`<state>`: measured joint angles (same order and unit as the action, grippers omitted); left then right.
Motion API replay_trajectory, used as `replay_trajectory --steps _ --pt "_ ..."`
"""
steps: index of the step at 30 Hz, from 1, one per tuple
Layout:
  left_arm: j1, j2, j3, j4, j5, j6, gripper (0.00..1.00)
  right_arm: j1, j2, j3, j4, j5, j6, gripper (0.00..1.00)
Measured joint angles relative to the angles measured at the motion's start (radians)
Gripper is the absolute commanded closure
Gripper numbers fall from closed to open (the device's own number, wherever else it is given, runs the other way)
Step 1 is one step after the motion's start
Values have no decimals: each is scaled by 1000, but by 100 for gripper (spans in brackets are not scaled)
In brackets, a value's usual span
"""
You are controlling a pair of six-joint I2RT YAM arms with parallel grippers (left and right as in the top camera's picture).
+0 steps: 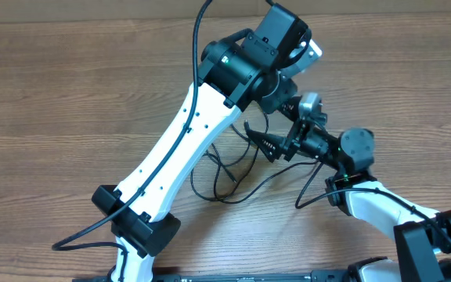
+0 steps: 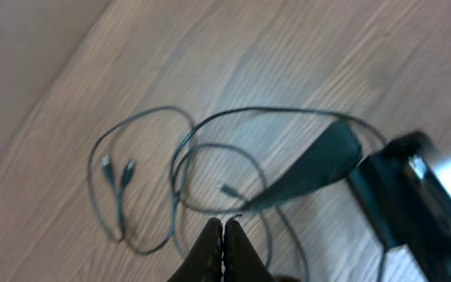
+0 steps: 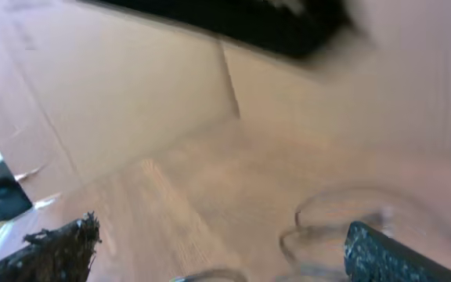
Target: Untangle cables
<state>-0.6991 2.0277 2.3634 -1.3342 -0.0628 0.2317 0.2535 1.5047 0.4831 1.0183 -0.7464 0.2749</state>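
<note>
Left gripper (image 2: pixel 223 227) was shut by the cables (image 2: pixel 272 110), hold unclear; right gripper (image 3: pixel 225 258) stood wide open, holding nothing

You see the cables (image 1: pixel 225 177) as thin black cords lying flat on the table (image 1: pixel 69 86) in loose, overlapping loops. They sit around its middle, somewhat nearer the near edge. They are slack rather than knotted tight: one long narrow loop runs out to one side, and two wider loops cross each other beside it. Two small plug ends (image 2: pixel 117 166) lie side by side inside the narrow loop. A third plug (image 2: pixel 226 189) rests within the crossing loops. The right wrist view shows only blurred curves.
</note>
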Motion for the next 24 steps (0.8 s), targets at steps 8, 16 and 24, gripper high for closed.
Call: replay_trajectory --steps 8,16,24 --pt "103 0 0 -40 -51 -68 92 -189 0 0 -53 8 200 0" --pt "227 0 0 -50 -40 -122 43 -420 -9 1 -253 -151 338 0" --pt "237 0 0 -29 -26 -130 0 -456 -11 -2 -757 -174 236 0"
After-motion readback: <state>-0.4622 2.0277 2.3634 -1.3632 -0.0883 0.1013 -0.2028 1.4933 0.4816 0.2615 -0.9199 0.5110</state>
